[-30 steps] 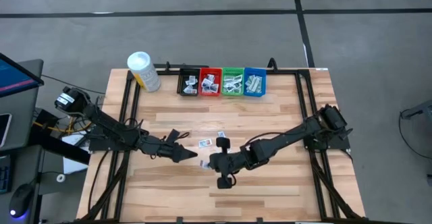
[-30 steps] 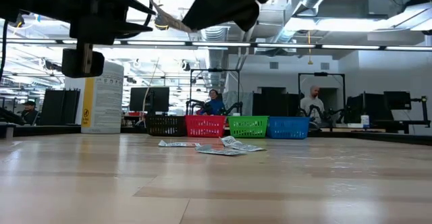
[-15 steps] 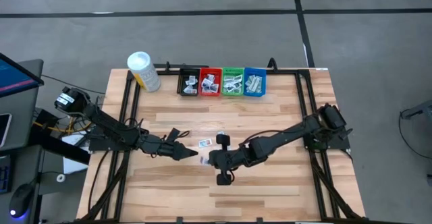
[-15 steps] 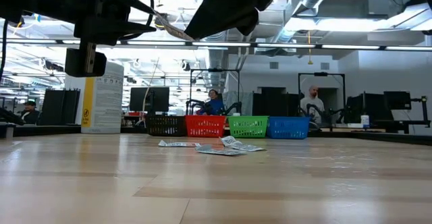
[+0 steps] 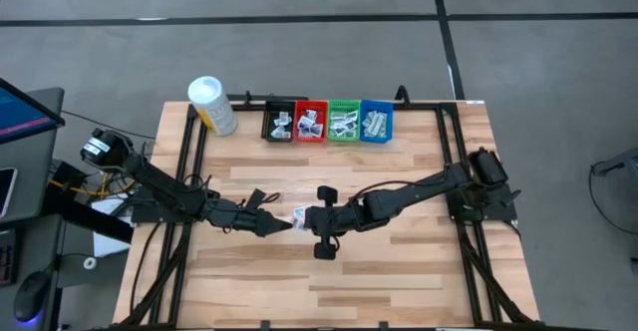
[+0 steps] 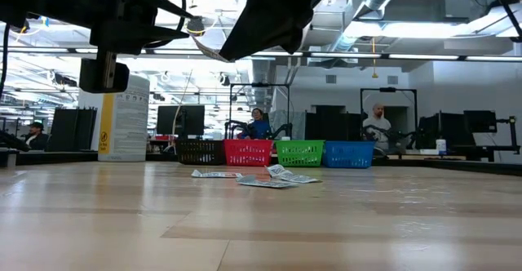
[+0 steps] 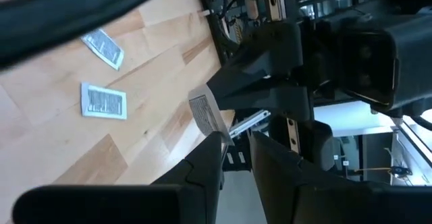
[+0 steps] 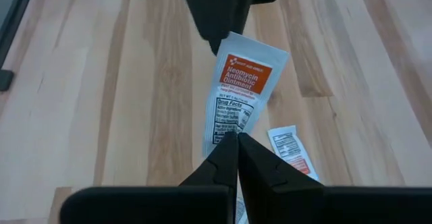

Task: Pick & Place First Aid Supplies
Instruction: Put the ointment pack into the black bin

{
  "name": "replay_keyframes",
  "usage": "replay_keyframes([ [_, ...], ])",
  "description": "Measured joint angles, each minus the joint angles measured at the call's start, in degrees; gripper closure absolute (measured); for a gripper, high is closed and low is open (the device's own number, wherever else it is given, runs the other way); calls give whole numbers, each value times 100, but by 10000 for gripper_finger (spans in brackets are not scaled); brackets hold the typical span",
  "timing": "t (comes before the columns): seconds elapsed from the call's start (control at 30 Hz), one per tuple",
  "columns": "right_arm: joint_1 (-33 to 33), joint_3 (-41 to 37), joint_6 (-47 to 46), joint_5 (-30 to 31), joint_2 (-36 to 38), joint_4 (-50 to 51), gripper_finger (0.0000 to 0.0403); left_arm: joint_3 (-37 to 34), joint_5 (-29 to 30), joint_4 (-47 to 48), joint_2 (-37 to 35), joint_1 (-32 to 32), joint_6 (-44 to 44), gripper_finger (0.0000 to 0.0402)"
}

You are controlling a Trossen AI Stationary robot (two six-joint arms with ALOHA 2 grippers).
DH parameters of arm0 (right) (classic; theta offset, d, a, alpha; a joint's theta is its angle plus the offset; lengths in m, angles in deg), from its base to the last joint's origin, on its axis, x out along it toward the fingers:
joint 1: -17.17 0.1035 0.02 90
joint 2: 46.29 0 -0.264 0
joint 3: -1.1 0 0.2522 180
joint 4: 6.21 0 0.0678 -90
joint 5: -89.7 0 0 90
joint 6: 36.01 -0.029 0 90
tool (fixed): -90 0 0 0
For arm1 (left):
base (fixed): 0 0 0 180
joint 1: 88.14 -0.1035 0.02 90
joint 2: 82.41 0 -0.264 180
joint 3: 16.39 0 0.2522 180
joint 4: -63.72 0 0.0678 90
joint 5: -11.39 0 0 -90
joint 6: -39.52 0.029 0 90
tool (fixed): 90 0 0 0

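Above mid-table, the right gripper pinches one packet [image 8: 237, 96] (orange-headed ointment sachet); left gripper [image 5: 289, 224] is part open near one end, right gripper [image 8: 236, 137] grips the opposite end; its long axis runs between them.

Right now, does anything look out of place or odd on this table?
Yes: one ointment packet hangs in mid-air, pinched at one end by the right gripper. Loose packets lie outside the bins.

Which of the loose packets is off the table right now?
The orange-labelled ointment packet, pinched at one end by the right gripper, above the table. The other loose packets lie flat on the wood.
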Motion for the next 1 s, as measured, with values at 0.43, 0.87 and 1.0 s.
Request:
replay_keyframes([
  [0.43,60,0,0,-1,0,-21,402,0,189,317,1,-105,162,320],
  [0.87,91,0,92,23,0,-23,402,0,112,338,0,-107,508,320],
  [1.0,91,0,109,25,0,-25,402,0,83,341,0,-107,513,327],
])
